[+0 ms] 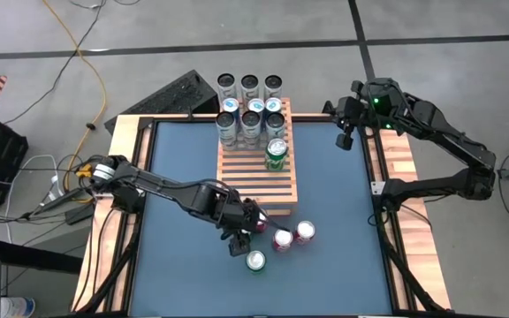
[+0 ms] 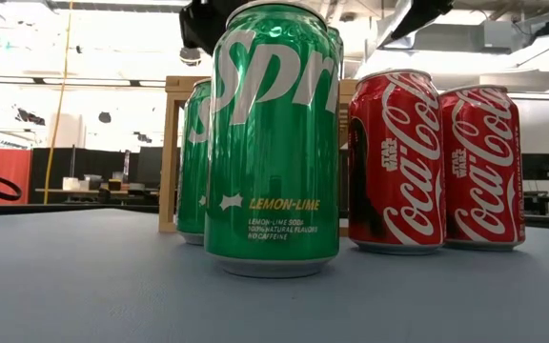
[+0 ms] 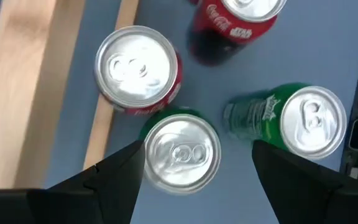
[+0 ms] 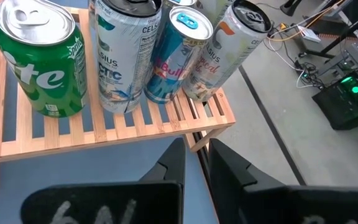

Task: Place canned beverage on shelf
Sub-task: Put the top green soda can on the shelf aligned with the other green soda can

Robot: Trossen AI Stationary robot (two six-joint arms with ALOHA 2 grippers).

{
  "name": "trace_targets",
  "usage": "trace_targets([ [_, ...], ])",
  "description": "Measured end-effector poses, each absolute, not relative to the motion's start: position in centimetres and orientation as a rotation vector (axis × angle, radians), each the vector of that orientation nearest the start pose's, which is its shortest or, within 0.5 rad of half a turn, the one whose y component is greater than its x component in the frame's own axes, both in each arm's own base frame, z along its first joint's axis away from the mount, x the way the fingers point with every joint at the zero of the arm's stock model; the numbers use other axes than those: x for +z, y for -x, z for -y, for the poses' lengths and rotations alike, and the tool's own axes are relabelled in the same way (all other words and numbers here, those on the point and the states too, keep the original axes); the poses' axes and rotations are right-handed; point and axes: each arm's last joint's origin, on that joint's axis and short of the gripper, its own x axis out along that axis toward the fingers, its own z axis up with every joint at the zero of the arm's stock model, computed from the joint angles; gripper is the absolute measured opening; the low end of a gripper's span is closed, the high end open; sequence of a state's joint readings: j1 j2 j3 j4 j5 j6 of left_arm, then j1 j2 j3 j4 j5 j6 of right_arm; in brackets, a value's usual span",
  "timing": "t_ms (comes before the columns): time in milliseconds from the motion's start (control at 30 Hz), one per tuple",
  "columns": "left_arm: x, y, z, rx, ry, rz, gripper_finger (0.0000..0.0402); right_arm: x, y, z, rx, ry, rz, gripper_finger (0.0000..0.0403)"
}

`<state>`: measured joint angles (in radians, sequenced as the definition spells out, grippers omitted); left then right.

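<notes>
Left pincer (image 3: 194,163) hovers above can (image 3: 180,152) (beside Coca-Cola (image 3: 139,67)).

A green Sprite can (image 2: 273,143) stands upright nearest the camera on the blue-grey table top (image 2: 84,286), its label reading LEMON-LIME. Just behind it, at its left edge, a second green can (image 2: 195,162) is partly hidden. To the right stand two red Coca-Cola cans — one (image 2: 396,157) beside the Sprite, the other (image 2: 482,167) close against it. Behind the cans a light wooden frame (image 2: 171,152) rises — dark robot parts (image 2: 203,24) show above
</notes>
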<state>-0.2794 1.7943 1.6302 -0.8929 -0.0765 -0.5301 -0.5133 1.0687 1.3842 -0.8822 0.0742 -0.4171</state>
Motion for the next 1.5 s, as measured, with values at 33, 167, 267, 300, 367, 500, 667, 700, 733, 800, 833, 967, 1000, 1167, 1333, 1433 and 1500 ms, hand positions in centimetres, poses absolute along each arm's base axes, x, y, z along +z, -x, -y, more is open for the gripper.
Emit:
trace_targets([
  [33,29.6,-36.4,10.2,0.095,0.296,-1.047,0.0283,41.6,-16.3,9.5,-0.444,0.27,-0.669,0.0064],
  [167,29.6,-36.5,10.1,0.091,0.283,-1.045,0.0283,41.6,-16.3,9.5,-0.444,0.272,-0.67,0.0064],
  [267,29.6,-36.4,10.0,0.097,0.258,-1.05,0.0283,41.6,-16.3,9.5,-0.444,0.272,-0.669,0.0064],
  [300,29.5,-36.4,10.0,0.101,0.254,-1.052,0.0283,41.6,-16.3,9.5,-0.444,0.272,-0.669,0.0064],
  [367,29.5,-36.3,9.9,0.117,0.244,-1.059,0.0283,41.6,-16.3,9.5,-0.444,0.272,-0.669,0.0064],
  [500,29.5,-36.3,9.9,0.118,0.244,-1.057,0.0283,41.6,-16.3,9.5,-0.444,0.272,-0.669,0.0064],
  [667,29.5,-36.4,9.9,0.131,0.237,-1.052,0.0281,41.6,-16.3,9.5,-0.444,0.273,-0.669,0.0064],
  [700,29.5,-36.4,9.9,0.134,0.236,-1.049,0.0279,41.6,-16.3,9.5,-0.444,0.273,-0.668,0.0064],
  [733,29.3,-36.4,10.0,0.132,0.24,-1.042,0.0277,41.6,-16.3,9.5,-0.444,0.274,-0.668,0.0064],
  [800,28.5,-36.5,10.1,0.129,0.26,-1.037,0.0272,41.6,-16.3,9.5,-0.444,0.273,-0.667,0.0064],
  [833,28.2,-36.4,10.1,0.121,0.275,-1.042,0.0269,41.6,-16.3,9.5,-0.444,0.273,-0.667,0.0064],
  [967,28.5,-36.2,9.9,0.097,0.29,-1.034,0.0256,41.7,-16.4,9.5,-0.446,0.275,-0.663,0.0064],
  [1000,28.5,-36.1,9.9,0.087,0.28,-1.035,0.0253,41.7,-16.4,9.5,-0.446,0.277,-0.661,0.0064],
  [1167,28.5,-36.1,9.9,0.072,0.255,-1.038,0.0245,41.8,-16.5,9.5,-0.451,0.279,-0.644,0.0064],
  [1333,28.8,-36.1,9.4,0.033,0.308,-1.051,0.0245,42.0,-16.5,9.6,-0.455,0.283,-0.629,0.0064],
  [1433,29.2,-36.3,9.0,0.001,0.337,-1.031,0.0245,42.0,-16.5,9.6,-0.455,0.29,-0.627,0.0064],
  [1500,29.2,-36.3,8.9,-0.014,0.341,-1.033,0.0245,42.0,-16.5,9.6,-0.454,0.29,-0.627,0.0064],
])
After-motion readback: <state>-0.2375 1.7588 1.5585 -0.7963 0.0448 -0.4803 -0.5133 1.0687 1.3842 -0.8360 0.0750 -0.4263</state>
